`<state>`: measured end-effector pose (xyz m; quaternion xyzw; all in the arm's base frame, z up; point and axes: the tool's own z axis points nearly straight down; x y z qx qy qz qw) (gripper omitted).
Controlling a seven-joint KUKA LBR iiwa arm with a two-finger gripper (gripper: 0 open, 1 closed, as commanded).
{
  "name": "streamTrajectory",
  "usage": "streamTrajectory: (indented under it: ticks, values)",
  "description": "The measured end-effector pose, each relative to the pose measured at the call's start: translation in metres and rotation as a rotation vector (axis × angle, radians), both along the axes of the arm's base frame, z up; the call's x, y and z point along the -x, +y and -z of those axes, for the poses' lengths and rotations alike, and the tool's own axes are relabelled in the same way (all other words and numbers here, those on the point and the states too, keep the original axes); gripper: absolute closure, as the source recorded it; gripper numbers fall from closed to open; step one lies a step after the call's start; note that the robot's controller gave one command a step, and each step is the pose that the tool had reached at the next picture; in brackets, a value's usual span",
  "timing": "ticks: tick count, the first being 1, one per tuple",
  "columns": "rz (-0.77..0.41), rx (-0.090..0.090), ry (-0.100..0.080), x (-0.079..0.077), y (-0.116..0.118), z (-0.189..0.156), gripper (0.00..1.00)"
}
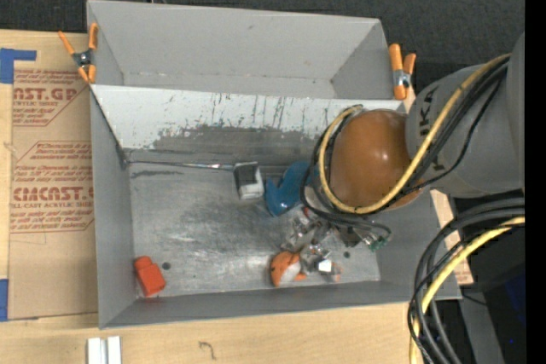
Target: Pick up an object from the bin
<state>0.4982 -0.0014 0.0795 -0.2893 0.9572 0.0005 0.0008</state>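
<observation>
Here my hand [317,245] hangs beside an orange-and-white thing [286,268] at the front of the bin [188,217]. How far open it is, I cannot tell.

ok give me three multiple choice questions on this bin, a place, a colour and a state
1. Where in the bin is the claw? A) left corner B) right part C) far wall
2. What colour is the thing beside the small grey box? A) blue B) green C) yellow
3. How does the orange block lie? A) alone B) on the grey box C) under the claw
Answers: 1 B, it hangs over small clutter at the right; 2 A, a blue thing sits by the box; 3 A, nothing lies near it.
</observation>
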Motion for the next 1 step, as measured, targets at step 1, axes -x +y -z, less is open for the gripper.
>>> streamTrajectory:
  ticks: [1]
  values:
    - [-0.062,0.0,0.0,0.0045,-0.0037,-0.1229,1.0]
